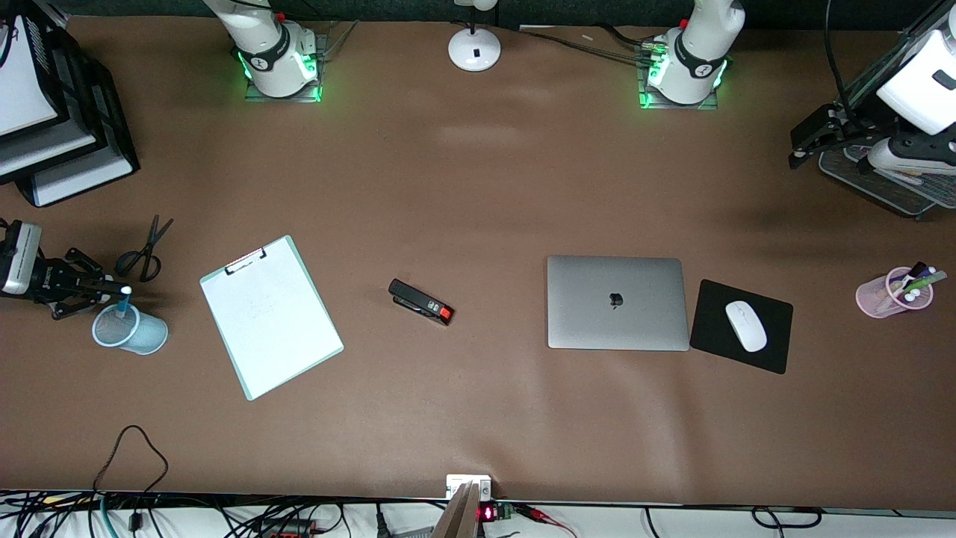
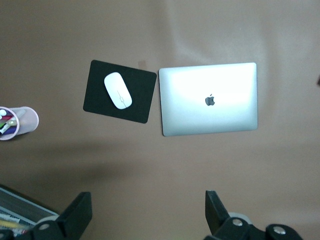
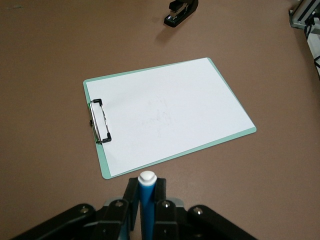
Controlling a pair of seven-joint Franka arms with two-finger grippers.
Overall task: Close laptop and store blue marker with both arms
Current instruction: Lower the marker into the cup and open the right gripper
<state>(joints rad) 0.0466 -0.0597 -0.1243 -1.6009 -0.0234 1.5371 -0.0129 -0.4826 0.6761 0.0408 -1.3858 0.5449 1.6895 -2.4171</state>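
Note:
The laptop (image 1: 617, 302) lies shut on the table, silver lid up with the dark logo showing; the left wrist view also shows the laptop (image 2: 208, 98). My right gripper (image 1: 112, 288) hangs over a pale blue mesh cup (image 1: 131, 331) at the right arm's end of the table, shut on the blue marker (image 1: 123, 300). The marker (image 3: 148, 202) stands upright between the fingers, white end up, its lower end at the cup's mouth. My left gripper (image 1: 805, 148) is raised at the left arm's end, open and empty, fingers (image 2: 80, 216) wide apart.
A clipboard (image 1: 270, 314) with white paper, a black stapler (image 1: 420, 302) and scissors (image 1: 146, 250) lie on the table. A black mouse pad (image 1: 777, 351) with a white mouse (image 1: 745, 326) lies beside the laptop. A pink pen cup (image 1: 892, 294), stacked trays (image 1: 52, 119) and a lamp base (image 1: 474, 48) stand near the edges.

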